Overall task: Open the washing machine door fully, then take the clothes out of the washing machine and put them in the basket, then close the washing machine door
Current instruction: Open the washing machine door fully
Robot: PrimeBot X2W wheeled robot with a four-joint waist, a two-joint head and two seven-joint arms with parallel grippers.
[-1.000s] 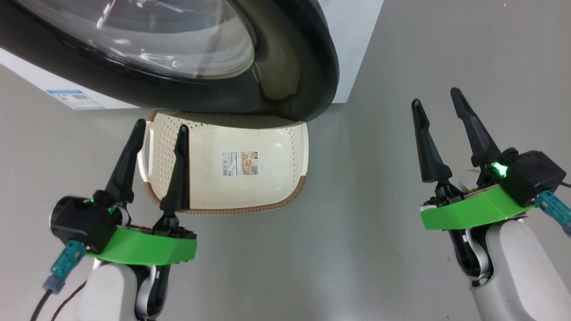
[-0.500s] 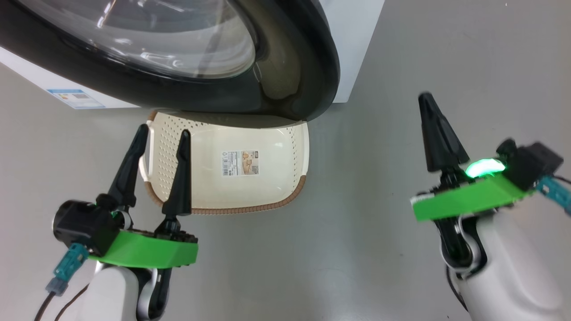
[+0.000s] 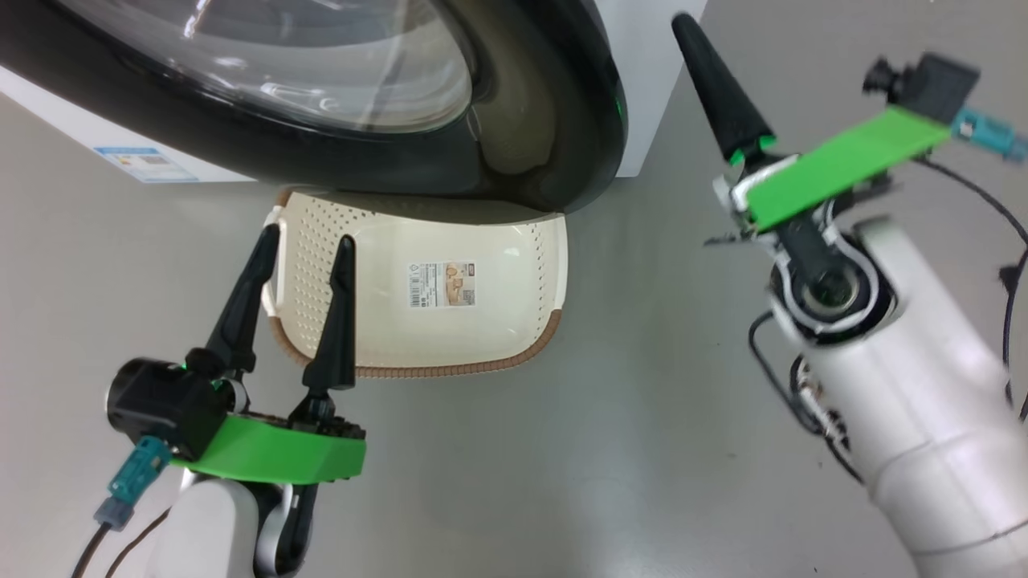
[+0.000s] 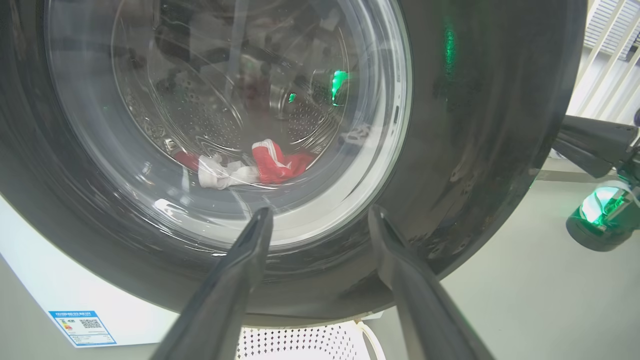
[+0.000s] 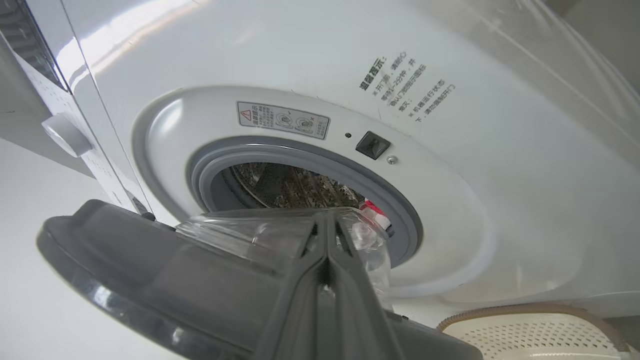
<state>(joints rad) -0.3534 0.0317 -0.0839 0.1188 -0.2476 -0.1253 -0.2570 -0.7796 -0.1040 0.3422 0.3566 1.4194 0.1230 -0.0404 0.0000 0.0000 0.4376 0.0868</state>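
The right end effector (image 3: 687,32) is held pressed together and empty near the free edge of the round, glossy black-rimmed glass door (image 3: 562,120), seemingly so it can be pushed wider; the left end effector (image 3: 309,237) is spread, empty, near the cream perforated plastic basket (image 3: 450,371), placed below the door to receive the red-and-white fabric clothes (image 4: 270,165) lying inside the white washing machine (image 5: 500,150).

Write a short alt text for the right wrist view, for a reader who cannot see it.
The right hand, fingers shut, points at the partly open washing machine door, its glass bowl facing the washing machine. Red clothes peek from the drum opening; a corner of the basket shows at the lower right.
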